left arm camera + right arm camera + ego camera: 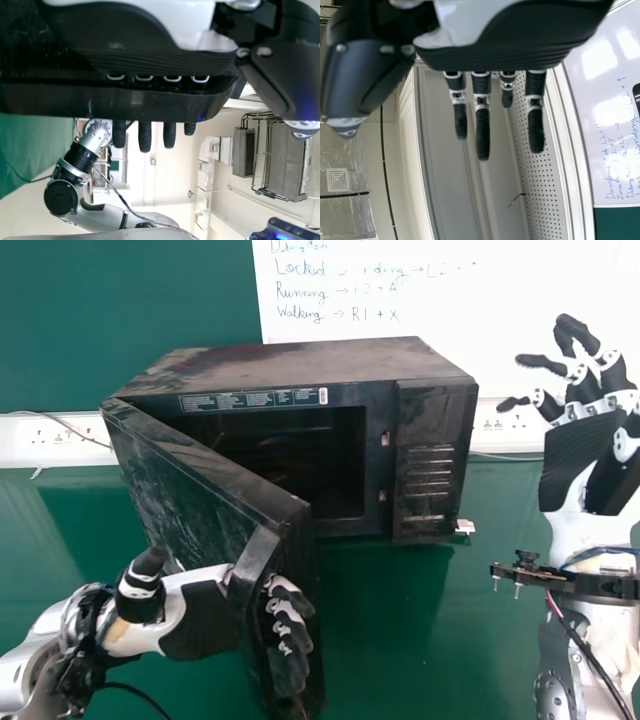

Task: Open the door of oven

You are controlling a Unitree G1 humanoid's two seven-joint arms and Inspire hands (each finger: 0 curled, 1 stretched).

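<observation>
The black oven (pixel 300 365) sits on the green worktop (pixel 410 630) in front of the whiteboard (pixel 450 325); its door (pixel 185 480), joined at the oven's left side, stands well open toward the robot, baring the dark cavity (pixel 330 460). The left hand (pixel 288 630) is partly closed, its fingers (pixel 144 136) hooked round the door's free edge and its thumb (pixel 142 585) clear of the outer face; the right hand (pixel 590 430) is raised beside the oven, loosely open and holding nothing.

a lab, by its scribbled whiteboard (pixel 470 325) and wall sockets (pixel 62 438)
</observation>
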